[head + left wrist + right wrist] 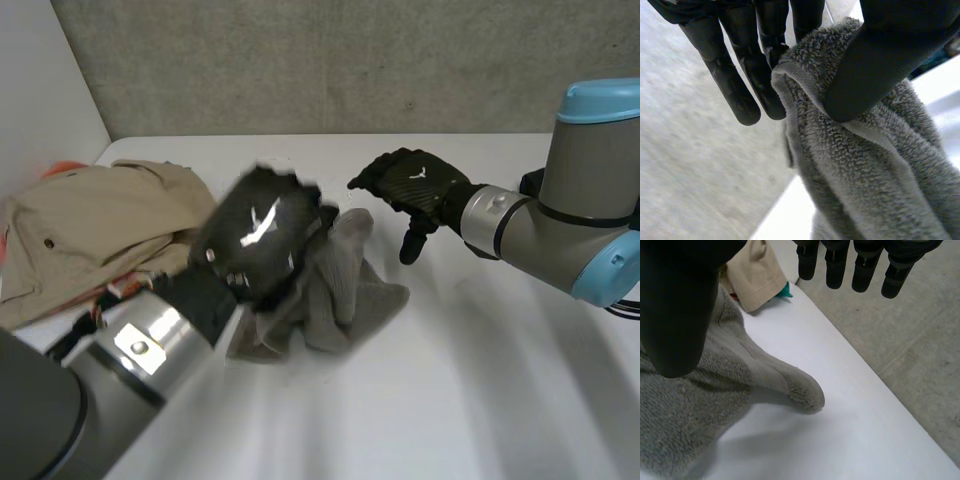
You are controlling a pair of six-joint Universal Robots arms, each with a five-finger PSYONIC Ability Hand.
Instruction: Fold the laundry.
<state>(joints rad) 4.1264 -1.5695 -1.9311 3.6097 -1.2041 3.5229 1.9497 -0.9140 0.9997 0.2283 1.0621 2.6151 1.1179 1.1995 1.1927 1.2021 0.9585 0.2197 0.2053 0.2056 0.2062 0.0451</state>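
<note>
Left hand (262,235) pinches grey towel (345,285) hem, thumb against fingers, bunch raised. Right hand (415,188) hovers empty, fingers relaxed, just right of towel; loose corner points toward it.

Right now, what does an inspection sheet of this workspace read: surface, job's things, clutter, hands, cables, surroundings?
surface: white table, bare beside the laundry.
job's things: grey towel crumpled mid-table, one edge lifted; beige garment heaped at the robot's left side.
clutter: nothing seen.
hands: left hand pinches the towel's hem between thumb and fingers; right hand open, hovering beside the towel, holding nothing.
cables: black cables at the right edge, by the right arm.
surroundings: concrete wall behind the table.
</note>
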